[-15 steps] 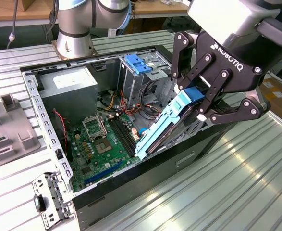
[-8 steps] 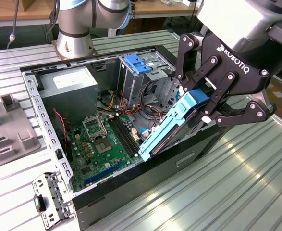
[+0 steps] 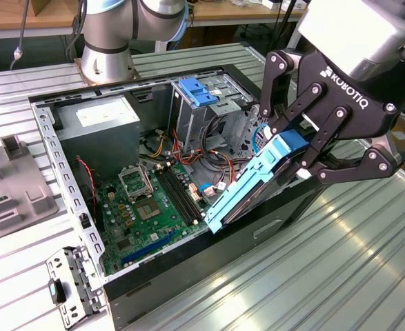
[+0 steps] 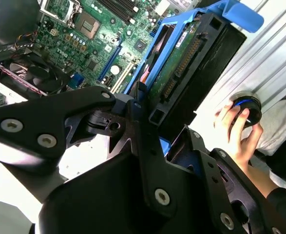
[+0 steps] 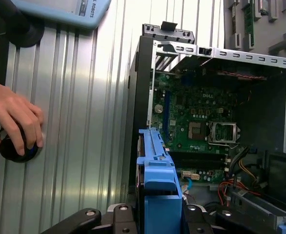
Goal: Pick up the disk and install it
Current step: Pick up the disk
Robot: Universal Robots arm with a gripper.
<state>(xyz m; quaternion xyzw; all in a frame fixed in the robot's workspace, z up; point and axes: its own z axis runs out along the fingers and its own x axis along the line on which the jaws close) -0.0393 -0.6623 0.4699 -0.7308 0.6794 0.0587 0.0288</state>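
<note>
A ribbed metal table (image 3: 340,262) carries an open computer case (image 3: 50,145) on its side; right of centre in the exterior view the claw (image 3: 300,148) is clamped on the disk (image 3: 247,189), holding it tilted over the case's lower-right wall. The pick-up looks done, the install not: the disk sits in no bay. The case holds a motherboard (image 3: 147,207), a grey power-supply box (image 3: 99,121) upper left and a drive cage (image 3: 230,88) upper centre.

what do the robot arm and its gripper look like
The arm is a silver-grey tube with light blue joint caps on a round metal base. The gripper is black, built of flat linked bars pinned with silver bolts, with white lettering on its palm and a pale grey body behind.
</note>
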